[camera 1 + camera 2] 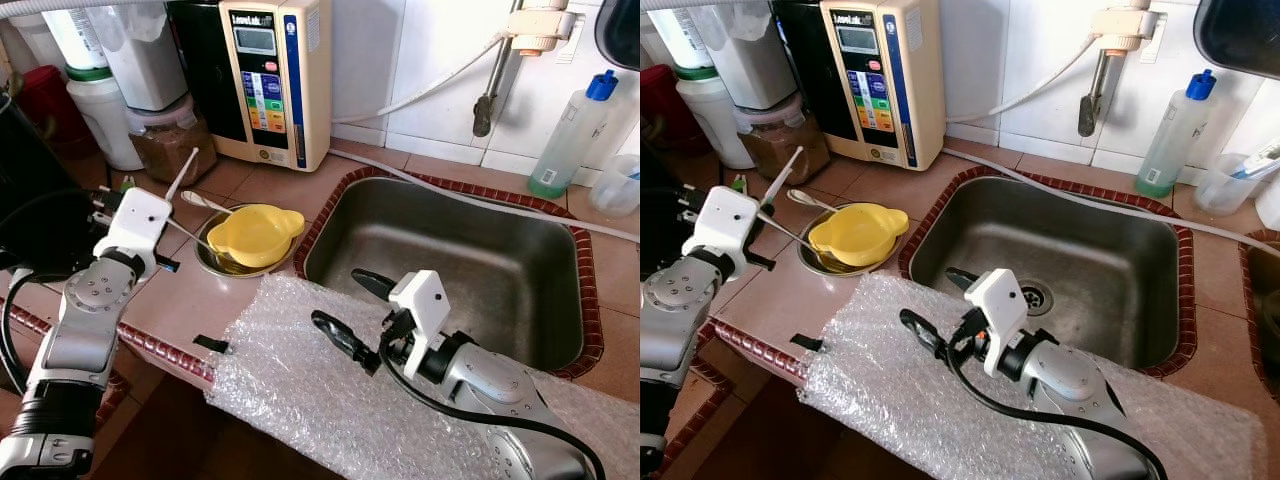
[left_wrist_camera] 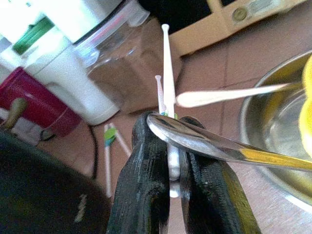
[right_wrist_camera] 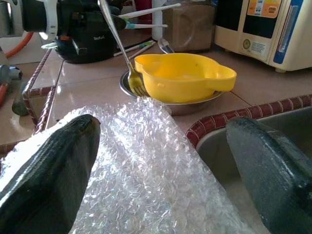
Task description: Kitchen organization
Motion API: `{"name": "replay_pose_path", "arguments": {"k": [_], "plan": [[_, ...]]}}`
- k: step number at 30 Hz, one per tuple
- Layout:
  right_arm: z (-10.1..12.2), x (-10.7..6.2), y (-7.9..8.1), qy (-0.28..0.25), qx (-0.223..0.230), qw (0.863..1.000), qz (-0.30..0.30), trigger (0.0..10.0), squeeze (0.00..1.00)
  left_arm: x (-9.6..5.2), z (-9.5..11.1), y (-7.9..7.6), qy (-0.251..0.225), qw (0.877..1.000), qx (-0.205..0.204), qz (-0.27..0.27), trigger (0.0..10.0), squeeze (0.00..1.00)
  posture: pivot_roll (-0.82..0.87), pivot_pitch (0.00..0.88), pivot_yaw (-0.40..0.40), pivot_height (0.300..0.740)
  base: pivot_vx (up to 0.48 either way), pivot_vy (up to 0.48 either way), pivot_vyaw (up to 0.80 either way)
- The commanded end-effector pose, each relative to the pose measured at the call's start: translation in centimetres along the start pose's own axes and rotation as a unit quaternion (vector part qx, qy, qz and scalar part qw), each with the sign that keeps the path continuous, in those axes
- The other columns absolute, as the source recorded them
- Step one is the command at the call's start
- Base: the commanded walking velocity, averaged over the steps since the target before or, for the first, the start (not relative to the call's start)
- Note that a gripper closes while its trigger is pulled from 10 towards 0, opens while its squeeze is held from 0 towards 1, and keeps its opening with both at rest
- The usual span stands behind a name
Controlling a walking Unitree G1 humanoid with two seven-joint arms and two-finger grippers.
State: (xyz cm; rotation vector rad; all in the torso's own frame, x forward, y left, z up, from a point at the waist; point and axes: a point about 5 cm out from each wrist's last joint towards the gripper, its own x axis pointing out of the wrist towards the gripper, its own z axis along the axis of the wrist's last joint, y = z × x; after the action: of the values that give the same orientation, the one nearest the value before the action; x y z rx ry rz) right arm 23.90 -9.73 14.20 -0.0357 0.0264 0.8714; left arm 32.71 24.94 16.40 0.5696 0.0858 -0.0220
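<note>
The right gripper (image 1: 352, 312) hovers over the bubble wrap (image 1: 330, 400) at the worktop's (image 1: 190, 295) front edge, jaws spread and holding nothing; brushing the loose sheet could drag it off. Farther back, the left gripper (image 2: 168, 161) is clenched on thin white sticks (image 2: 165, 73) with a fork lying across its fingers, tines down in the steel bowl (image 1: 215, 262) beside the yellow dish (image 1: 255, 235), and that crossed bundle could slip or tip the dish.

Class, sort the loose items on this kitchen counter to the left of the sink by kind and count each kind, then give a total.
Yellow plastic bowl: 1
Round steel dish under it: 1
Metal fork lying across the left pincer: 1
Other metal utensil: 1
Clear bubble wrap sheet: 1
Thin white sticks: 4
Total: 9
</note>
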Motion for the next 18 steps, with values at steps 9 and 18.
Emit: {"name": "replay_pose_path", "arguments": {"k": [9,18], "plan": [[0.0,0.1,-0.2,-0.001,-0.006,1.000,0.003,10.0,0.00,-1.4,2.6,2.8,-0.058,0.991,0.039,0.118,0.0,0.00,-0.07,0.006,0.069,0.740,0.000,0.000,0.00],[0.1,0.2,-0.6,-0.005,-0.006,1.000,-0.002,10.0,0.00,-1.9,5.2,-1.0,-0.162,0.981,0.048,0.097,0.0,0.00,-0.07,0.000,0.066,0.740,0.000,0.000,0.00]]}}
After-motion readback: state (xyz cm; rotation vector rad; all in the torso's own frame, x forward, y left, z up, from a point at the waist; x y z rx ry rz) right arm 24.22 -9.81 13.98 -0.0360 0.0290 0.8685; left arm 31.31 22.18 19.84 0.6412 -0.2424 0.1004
